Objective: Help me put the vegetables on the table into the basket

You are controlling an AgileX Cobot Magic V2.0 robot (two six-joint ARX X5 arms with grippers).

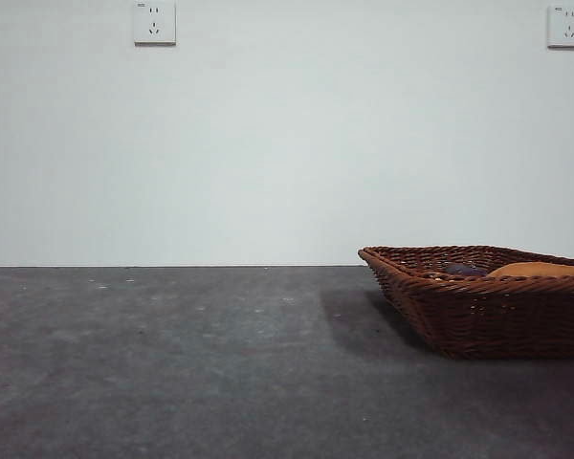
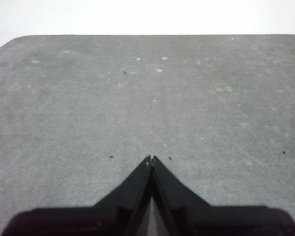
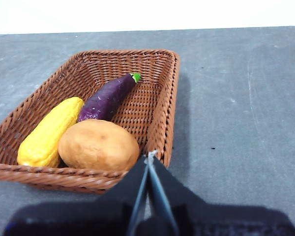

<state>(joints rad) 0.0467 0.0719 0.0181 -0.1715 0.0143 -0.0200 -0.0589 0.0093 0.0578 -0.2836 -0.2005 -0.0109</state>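
Observation:
The brown wicker basket (image 3: 157, 93) holds all three vegetables in the right wrist view: the yellow corn cob (image 3: 49, 132), the orange-brown potato (image 3: 98, 145) and the dark purple eggplant (image 3: 108, 97) with a green tip. My right gripper (image 3: 150, 157) is shut and empty, raised above the basket's near rim beside the potato. In the front view the basket (image 1: 478, 311) stands at the right, with the potato (image 1: 540, 271) and the purple eggplant just showing over the rim; the corn is hidden there. My left gripper (image 2: 151, 160) is shut and empty over the bare table (image 2: 137, 98).
The dark grey table (image 1: 172, 363) stretches left of the basket. A white wall with two sockets (image 1: 154, 22) stands behind. No arm shows in the front view.

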